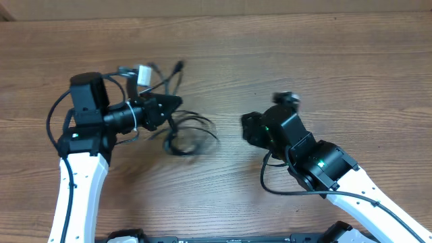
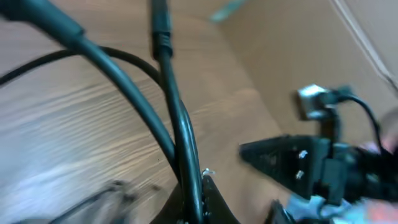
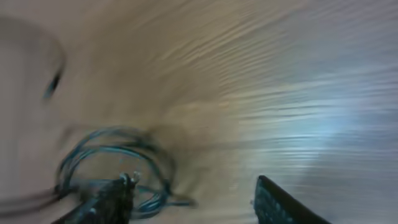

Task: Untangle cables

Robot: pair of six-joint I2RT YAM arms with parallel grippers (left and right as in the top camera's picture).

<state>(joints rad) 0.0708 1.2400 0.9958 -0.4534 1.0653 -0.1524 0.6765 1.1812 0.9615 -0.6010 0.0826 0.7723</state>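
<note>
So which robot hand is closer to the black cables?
Left. The left gripper is right at the cables, pinching them. The right gripper sits apart on their other side, open and touching nothing.

Wood-grain table point(image 1: 337, 81), possibly cardboard point(image 1: 202, 5) beyond

Matt grained wood table point(image 1: 304, 54); smooth black rubbery sheath on cables point(image 2: 180, 124), slight gloss.
</note>
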